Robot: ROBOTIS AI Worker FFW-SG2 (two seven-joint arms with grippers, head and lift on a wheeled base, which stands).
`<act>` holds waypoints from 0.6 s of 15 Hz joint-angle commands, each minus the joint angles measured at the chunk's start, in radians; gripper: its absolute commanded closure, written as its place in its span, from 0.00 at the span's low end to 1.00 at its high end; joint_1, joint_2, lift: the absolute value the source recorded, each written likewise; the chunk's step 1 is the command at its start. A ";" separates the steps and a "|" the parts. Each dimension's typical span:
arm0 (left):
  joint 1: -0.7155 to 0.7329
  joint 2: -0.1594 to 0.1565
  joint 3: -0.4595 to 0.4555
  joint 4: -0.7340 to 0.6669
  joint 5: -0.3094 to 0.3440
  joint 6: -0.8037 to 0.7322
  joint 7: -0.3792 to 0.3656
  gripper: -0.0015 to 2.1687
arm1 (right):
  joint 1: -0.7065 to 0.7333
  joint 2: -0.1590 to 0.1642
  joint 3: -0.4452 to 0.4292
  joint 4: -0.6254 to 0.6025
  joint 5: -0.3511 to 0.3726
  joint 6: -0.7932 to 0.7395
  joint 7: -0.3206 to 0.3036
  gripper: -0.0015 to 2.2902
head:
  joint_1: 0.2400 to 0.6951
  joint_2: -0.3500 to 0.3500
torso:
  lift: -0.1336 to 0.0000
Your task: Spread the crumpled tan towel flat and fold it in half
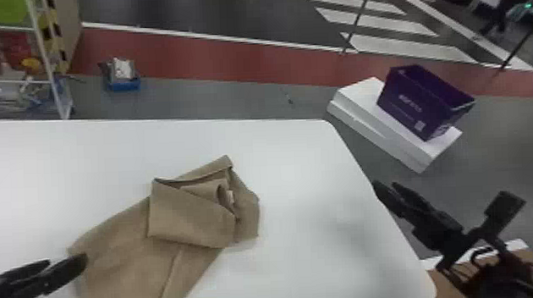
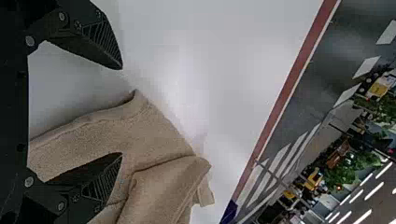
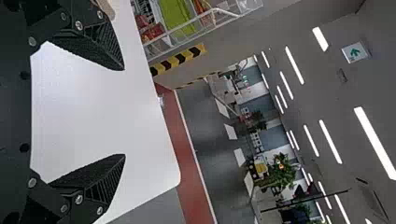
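Observation:
The tan towel (image 1: pixel 125 257) lies crumpled on the white table, with a folded-over flap and bunched layers at its far right end. At the towel's left edge is my left gripper (image 1: pixel 66 264), its fingers apart. In the left wrist view the left gripper (image 2: pixel 122 112) stands open, one finger over the towel (image 2: pixel 154 135) and the other over bare table. My right gripper (image 1: pixel 385 186) is at the table's right edge, away from the towel. In the right wrist view the right gripper (image 3: pixel 125 112) is open with nothing between its fingers; a bit of towel (image 3: pixel 106 8) shows beyond one finger.
The white table (image 1: pixel 295 158) ends at a rounded far right corner. On the floor beyond its right edge, a purple box (image 1: pixel 420 103) stands on white boxes (image 1: pixel 362 117). A wire rack (image 1: pixel 49 61) is at the far left, near a small blue container (image 1: pixel 123 83).

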 commanded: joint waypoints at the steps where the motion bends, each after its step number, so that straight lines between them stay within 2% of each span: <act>1: -0.003 -0.001 -0.010 0.003 -0.015 0.000 -0.002 0.12 | 0.000 -0.001 -0.002 0.004 -0.001 -0.007 0.000 0.11 | 1.00 0.01 | 0.07; 9: -0.112 -0.010 -0.067 0.072 0.015 0.080 0.005 0.12 | 0.000 -0.007 -0.019 0.026 -0.001 -0.035 -0.001 0.11 | 1.00 0.00 | 0.07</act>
